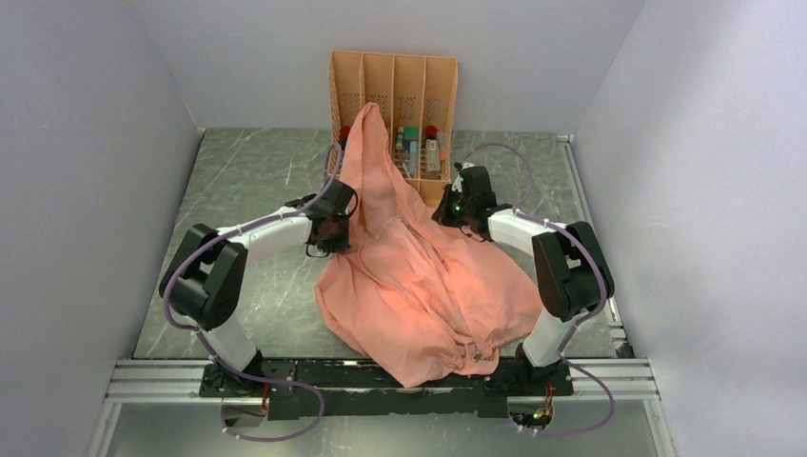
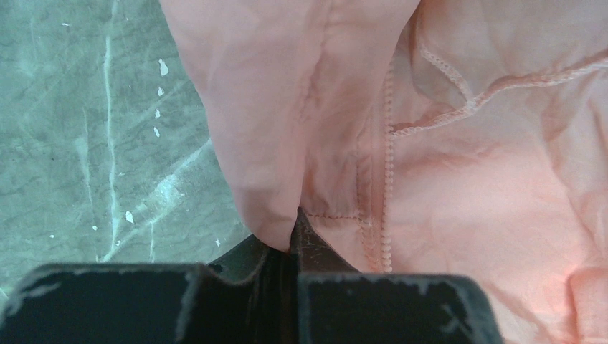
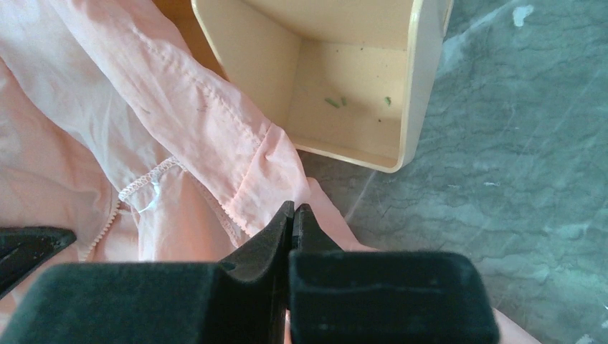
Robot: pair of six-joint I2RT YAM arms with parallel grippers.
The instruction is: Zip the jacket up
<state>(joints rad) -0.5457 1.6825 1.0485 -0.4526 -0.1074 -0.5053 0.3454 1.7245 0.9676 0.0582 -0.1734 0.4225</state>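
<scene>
A grey marble-patterned table [image 1: 247, 190] is filling the floor of a white-walled booth. The jacket [image 1: 419, 286] is lying crumpled across the table's middle. Its widest part is spreading toward 6 o'clock, where it is overhanging the near edge between the 2 arm bases. A narrow peak of it is reaching toward 12 o'clock and leaning against the rack [image 1: 392, 76].

The rack is standing at the table's 12 o'clock edge with 4 slots. Small bottles are sitting in its lower part, with labels too small to read. In the right wrist view the rack [image 3: 344, 79] is showing one pale tray corner at 1 o'clock of the fingers.

The left gripper [image 1: 333, 233] is sitting at the jacket's 9 o'clock edge. In its wrist view the left gripper [image 2: 295, 222] is clenched, and a fold of the jacket [image 2: 466, 215] is running down into its tips. A line of stitching [image 2: 388, 179] is running just beside that fold, at 3 o'clock of the tips.

The right gripper [image 1: 455, 211] is sitting at the jacket's 1 o'clock edge, near the rack's front. In its wrist view the right gripper [image 3: 294, 215] is also clenched, pinching a stitched hem of the jacket [image 3: 165, 122].
</scene>
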